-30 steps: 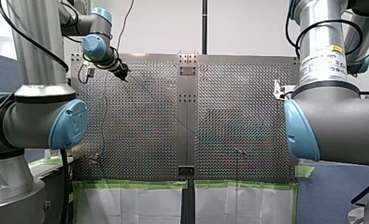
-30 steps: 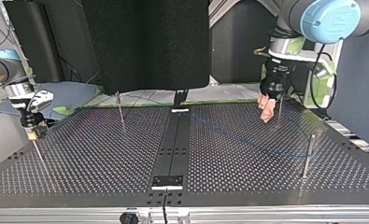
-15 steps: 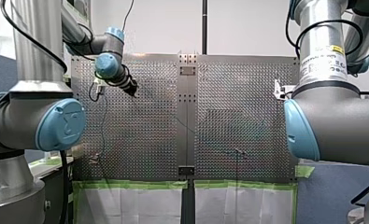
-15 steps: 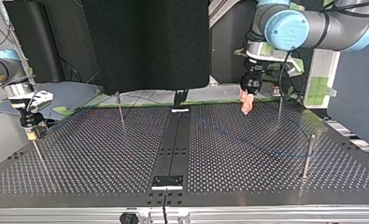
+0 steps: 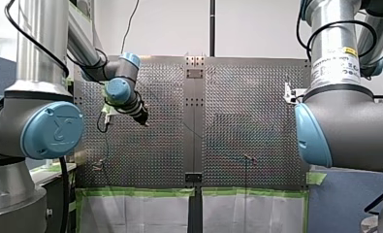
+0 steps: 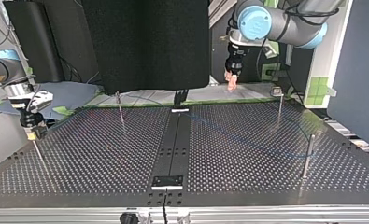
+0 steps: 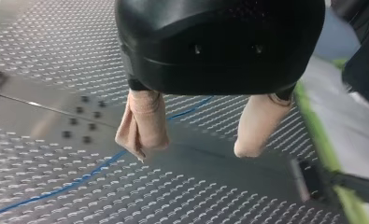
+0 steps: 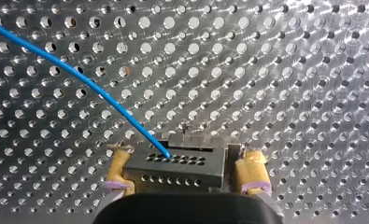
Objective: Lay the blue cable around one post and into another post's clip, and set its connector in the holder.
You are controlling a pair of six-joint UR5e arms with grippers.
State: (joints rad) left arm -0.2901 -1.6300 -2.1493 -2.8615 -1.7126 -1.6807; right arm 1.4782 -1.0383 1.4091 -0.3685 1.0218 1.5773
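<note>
Gripping the connector (image 8: 180, 165) in the closed right jaws, yellow pads (image 8: 251, 170) clamped on its two ends, low over the perforated surface (image 8: 289, 70), at the left edge of the top view. Trailing the blue cable (image 8: 79, 77) from the connector's face out across the holes. Hanging the left jaws open and empty, beige pads (image 7: 145, 123) well apart, with the cable running beneath them, at the upper right of the top view near the surface's far edge.

Judging progress: connector in hand, so not yet set in the holder. Showing only faintly in the top view, as a thin blue line from centre frame towards the post (image 6: 307, 156) at lower right. Cannot tell whether looped round that post or seated in any clip. Probably left to do: finishing or confirming the lay, then seating the connector.
</note>
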